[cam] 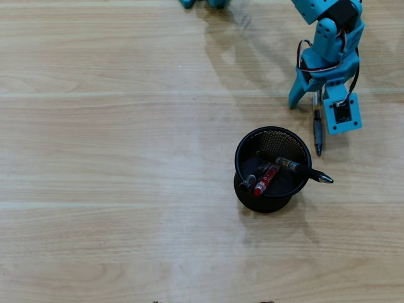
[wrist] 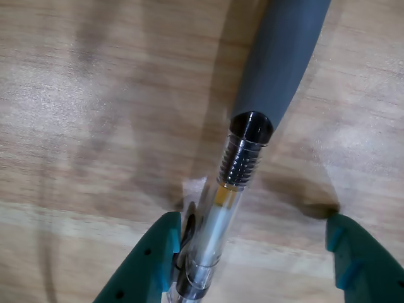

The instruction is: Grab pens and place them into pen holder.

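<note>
**Straddling the last loose pen**

Looking down in the overhead view, the turquoise two-finger gripper (cam: pixel 314 104) sits low over the pale wood-grain desk (cam: pixel 113 158), at the upper end of the clear ballpoint pen with the grey rubber sleeve (cam: pixel 317 129). That pen lies flat, just beside and up-right of the round black wire-mesh pen holder (cam: pixel 273 169) without touching it. Its long axis runs nearly straight up and down the picture, tip toward the bottom. The arm seems placed so the fingers cross the barrel rather than run along it. Three pens already stand in the holder: the red and clear pen (cam: pixel 265 180) and a clear black-ended pen (cam: pixel 247 183) lean low-left, while another clear black-ended pen (cam: pixel 295 167) rests slantwise across the rim, its end poking out to the right.

In the wrist view, the gripper (wrist: pixel 252 252) is partly open, holding nothing. The left finger (wrist: pixel 151 262) touches or nearly touches the clear barrel; the right finger (wrist: pixel 356 255) stands well apart. The sleeved pen (wrist: pixel 237 183) points away up-right, grey sleeve farthest. Judging from this, closing should pinch the clear end.
</note>
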